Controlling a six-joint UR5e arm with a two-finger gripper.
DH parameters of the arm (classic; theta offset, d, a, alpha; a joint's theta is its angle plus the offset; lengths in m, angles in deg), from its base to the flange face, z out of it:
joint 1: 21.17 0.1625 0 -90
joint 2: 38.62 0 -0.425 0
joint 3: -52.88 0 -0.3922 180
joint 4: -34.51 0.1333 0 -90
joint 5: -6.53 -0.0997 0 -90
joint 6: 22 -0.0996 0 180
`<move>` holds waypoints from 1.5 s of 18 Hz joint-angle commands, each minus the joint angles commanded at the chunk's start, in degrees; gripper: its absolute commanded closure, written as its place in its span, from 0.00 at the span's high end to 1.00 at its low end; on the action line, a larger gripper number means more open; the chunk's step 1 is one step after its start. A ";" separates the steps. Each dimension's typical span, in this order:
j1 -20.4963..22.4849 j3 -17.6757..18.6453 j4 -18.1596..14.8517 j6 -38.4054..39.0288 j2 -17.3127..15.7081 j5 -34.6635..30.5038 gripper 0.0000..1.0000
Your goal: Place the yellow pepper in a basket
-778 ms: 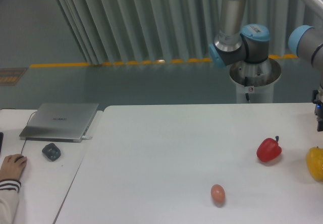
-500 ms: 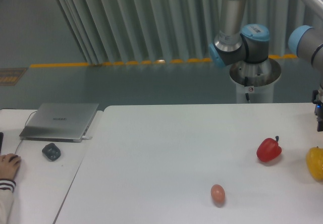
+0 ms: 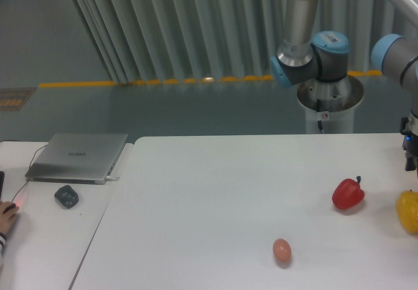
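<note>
The yellow pepper (image 3: 409,211) sits on the white bench (image 3: 215,192) at the far right side of the picture, and part of it is cut off by the edge. The red pepper (image 3: 347,194) is just beside it, a little to its left, and they do not touch. A small tan egg (image 3: 281,250) lies near the front of the bench, well apart from both peppers. No basket shows anywhere in the picture.

The gripper (image 3: 411,153) hangs above the yellow pepper at the right edge, not touching it. Only a dark bit of it shows, so I cannot tell if the fingers are spread or pressed together.

The yellow pepper looks shiny and round, so I think it may be slippery and could roll or pop out of a loose hold. It is probably light and hollow, and firm enough to squeeze a little, but not hard. I think the best place to take hold is across its wide middle, one finger on each side. The stem does not show.

A laptop (image 3: 80,156) and a small dark thing (image 3: 66,196) sit on the bench at the left
</note>
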 joint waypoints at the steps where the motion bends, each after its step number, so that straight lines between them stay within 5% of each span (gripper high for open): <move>1: -0.09 0.26 0.00 1.84 -0.70 -0.08 1.00; 8: -2.63 2.72 0.44 15.91 -2.55 -0.26 1.00; 17: -2.29 3.25 2.63 17.85 -0.89 -4.66 1.00; 22: -1.32 1.77 7.29 28.47 2.27 -4.57 1.00; 27: -1.41 0.97 8.08 44.80 3.86 -4.22 1.00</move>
